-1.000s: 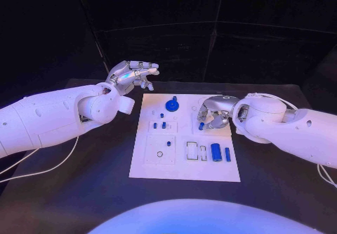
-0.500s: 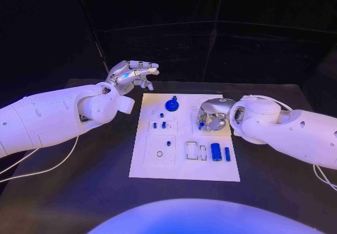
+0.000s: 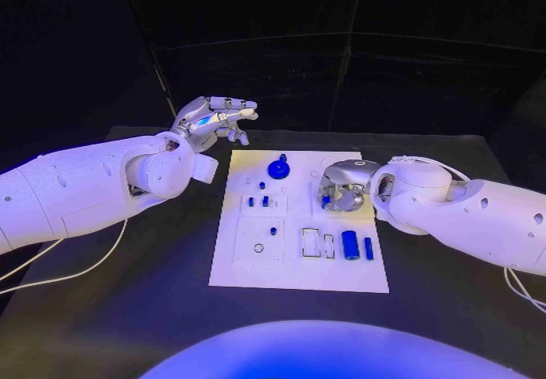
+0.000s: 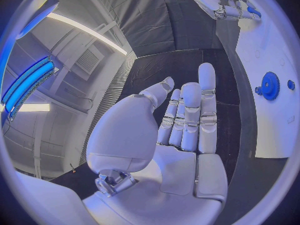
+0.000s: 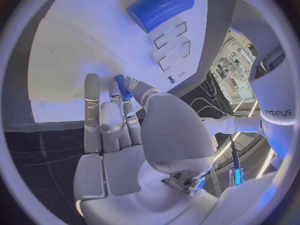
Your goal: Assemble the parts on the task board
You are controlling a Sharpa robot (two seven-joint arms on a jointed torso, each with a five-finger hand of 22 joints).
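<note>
Head view: right hand sits over the board w/ a small blue peg pinched in its fingers; left hand hovers off the counter, fingers apart, nothing held. Left wrist view: blue gear lies on the board. Right wrist view: peg is between fingertips just above the board, so prob. the insert step; next it needs lining up w/ its hole.

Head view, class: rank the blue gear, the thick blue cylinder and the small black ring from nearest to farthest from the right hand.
1. Thick blue cylinder, at the board's near end, right side.
2. Blue gear, far end.
3. Small black ring, left side.
</note>
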